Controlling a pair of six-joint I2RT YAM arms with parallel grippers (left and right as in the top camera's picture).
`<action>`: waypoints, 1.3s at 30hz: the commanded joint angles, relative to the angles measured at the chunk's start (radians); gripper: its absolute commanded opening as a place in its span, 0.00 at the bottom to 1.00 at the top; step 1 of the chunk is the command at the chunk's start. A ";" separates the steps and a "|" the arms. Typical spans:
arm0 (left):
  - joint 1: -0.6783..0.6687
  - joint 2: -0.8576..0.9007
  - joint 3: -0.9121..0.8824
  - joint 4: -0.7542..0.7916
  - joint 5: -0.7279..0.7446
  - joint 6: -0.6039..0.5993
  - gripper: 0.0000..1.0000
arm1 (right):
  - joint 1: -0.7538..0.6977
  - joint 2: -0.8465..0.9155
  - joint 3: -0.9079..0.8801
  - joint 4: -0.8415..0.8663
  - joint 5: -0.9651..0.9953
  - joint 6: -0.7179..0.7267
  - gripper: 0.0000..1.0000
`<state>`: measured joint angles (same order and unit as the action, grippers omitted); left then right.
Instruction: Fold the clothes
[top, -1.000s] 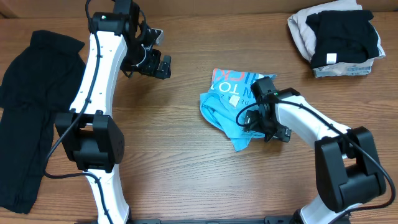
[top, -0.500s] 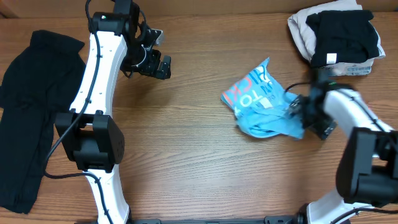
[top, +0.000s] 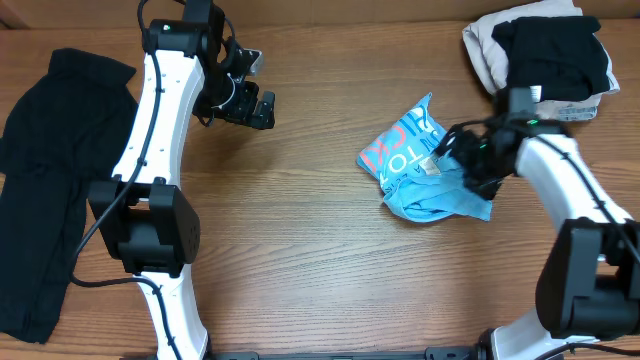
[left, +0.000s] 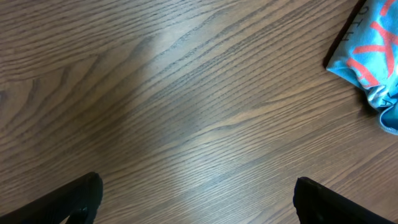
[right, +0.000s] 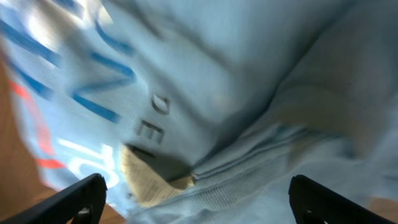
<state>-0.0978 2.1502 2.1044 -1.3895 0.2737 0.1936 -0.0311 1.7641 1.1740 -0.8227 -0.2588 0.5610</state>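
**Now the T-shirt lies in a heap — no fold begun**

The light blue T-shirt sits bunched on the wooden table, near the folded stack on its side toward the table's middle, with the lettering creased and the neck tag showing. The right gripper is at the shirt's edge nearest that stack. Its wrist view shows the jaws spread wide, with cloth filling the frame. The left gripper hovers well apart from the stack, jaws also spread and holding nothing. This looks like the picking-up step. The next move probably calls for pinching the cloth and lifting the shirt — with the right arm.
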 joint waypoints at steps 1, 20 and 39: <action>-0.001 -0.028 -0.004 -0.001 0.008 0.016 1.00 | 0.039 -0.019 -0.101 0.064 0.105 0.081 0.95; -0.001 -0.028 -0.004 0.003 0.008 0.016 1.00 | 0.055 -0.009 -0.270 0.409 -0.067 -0.020 0.05; -0.001 -0.028 -0.004 0.003 0.007 0.016 1.00 | -0.161 -0.112 0.285 0.524 -0.488 -0.003 0.04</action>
<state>-0.0978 2.1502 2.1040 -1.3895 0.2737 0.1936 -0.1677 1.7000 1.3731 -0.3351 -0.7048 0.5194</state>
